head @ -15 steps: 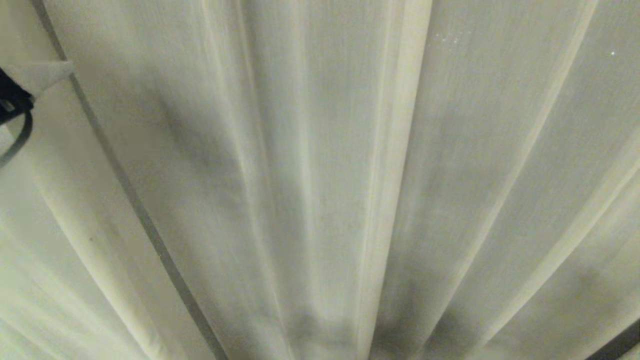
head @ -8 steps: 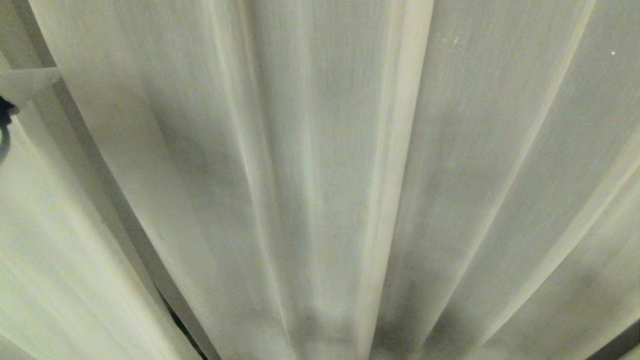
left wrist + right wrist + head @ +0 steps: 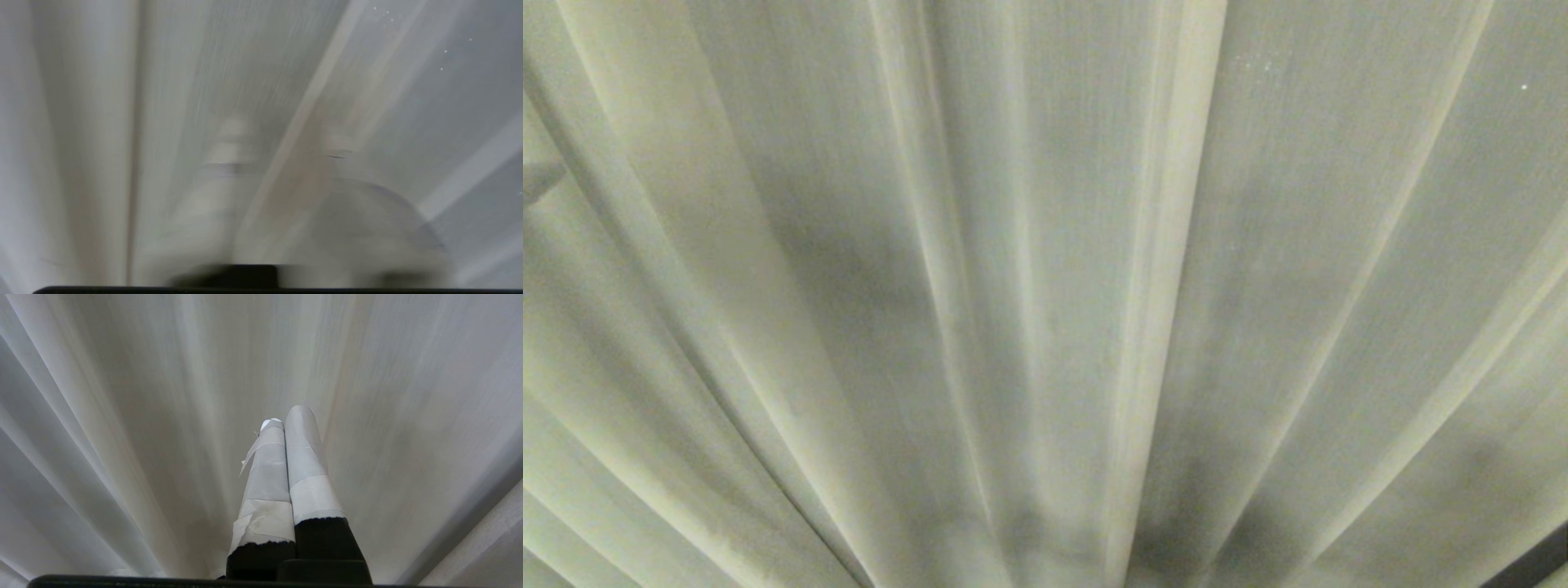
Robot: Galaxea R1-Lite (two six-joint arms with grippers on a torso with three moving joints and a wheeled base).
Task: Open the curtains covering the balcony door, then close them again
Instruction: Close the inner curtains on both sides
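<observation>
The cream pleated curtains (image 3: 1045, 294) fill the whole head view and hang shut, so the balcony door behind them is hidden. My left gripper (image 3: 284, 141) shows in the left wrist view, as a pale smear right up against the curtain folds (image 3: 94, 143). A diagonal fold runs across it. It is outside the head view except for a fingertip at the left edge. My right gripper (image 3: 288, 416) is shut with nothing in it. Its white-taped fingers (image 3: 304, 457) are pressed together and point at the curtain fabric (image 3: 122, 416) without holding it.
A dark strip (image 3: 1539, 563) shows at the lower right corner of the head view, past the curtain's edge. Fabric folds fill all three views at close range.
The left gripper, except for a fingertip, and the curtain edge it held at the head view's left have gone from sight. The dark gap between the panels has closed as fabric swung across the left side.
</observation>
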